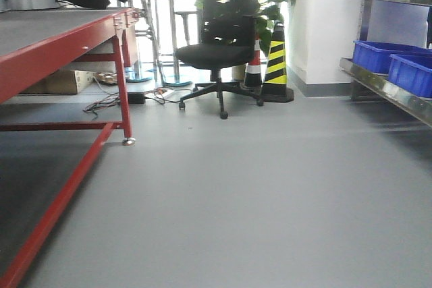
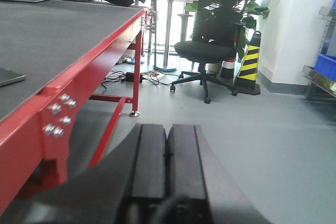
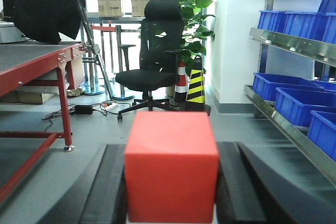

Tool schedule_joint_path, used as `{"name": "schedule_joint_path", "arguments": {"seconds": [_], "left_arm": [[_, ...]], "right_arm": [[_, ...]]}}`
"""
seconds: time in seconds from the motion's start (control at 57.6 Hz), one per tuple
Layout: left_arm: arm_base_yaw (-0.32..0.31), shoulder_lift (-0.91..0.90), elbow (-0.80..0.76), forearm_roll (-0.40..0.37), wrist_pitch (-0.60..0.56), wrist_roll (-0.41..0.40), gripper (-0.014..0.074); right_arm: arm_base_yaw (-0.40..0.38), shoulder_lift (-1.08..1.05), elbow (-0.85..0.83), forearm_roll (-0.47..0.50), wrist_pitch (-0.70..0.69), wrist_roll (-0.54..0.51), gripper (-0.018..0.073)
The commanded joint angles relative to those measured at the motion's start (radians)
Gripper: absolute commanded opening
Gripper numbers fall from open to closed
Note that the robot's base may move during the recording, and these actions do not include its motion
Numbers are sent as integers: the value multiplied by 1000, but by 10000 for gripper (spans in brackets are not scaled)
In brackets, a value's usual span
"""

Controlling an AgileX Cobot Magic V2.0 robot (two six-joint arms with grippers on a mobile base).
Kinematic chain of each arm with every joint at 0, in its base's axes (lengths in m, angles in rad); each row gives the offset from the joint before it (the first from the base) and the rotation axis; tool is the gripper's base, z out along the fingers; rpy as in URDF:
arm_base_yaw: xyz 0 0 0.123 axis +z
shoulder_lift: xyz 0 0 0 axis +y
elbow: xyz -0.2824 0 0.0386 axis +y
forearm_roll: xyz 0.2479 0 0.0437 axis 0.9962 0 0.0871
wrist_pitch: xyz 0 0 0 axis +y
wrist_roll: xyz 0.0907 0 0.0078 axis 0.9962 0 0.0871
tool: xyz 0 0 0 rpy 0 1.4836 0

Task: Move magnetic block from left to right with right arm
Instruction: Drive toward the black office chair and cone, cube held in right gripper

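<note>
In the right wrist view the magnetic block point(image 3: 171, 165), a plain bright-red cube, fills the space between the two black fingers of my right gripper point(image 3: 171, 182), which is shut on its left and right faces. The block is held off the grey floor, facing the room. In the left wrist view my left gripper point(image 2: 167, 153) hangs beside the red table with its two black pads pressed together and nothing between them. The front view shows neither gripper nor the block.
A red-framed table point(image 1: 64, 45) with a dark top stands at the left. Behind are a black office chair point(image 1: 219, 45), a striped cone point(image 1: 275, 65) and a plant. Blue bins point(image 3: 294, 100) sit on metal shelves at the right.
</note>
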Motion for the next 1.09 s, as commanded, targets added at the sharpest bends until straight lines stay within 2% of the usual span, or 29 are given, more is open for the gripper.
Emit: {"name": "schedule_joint_path", "arguments": {"seconds": [0.0, 1.076], "left_arm": [[1, -9, 7, -7, -92, -4, -117], [1, -9, 7, -7, -92, -4, -117]], "right_arm": [[-7, 11, -29, -10, -92, -9, 294], [-7, 11, -29, -10, -92, -9, 294]]}}
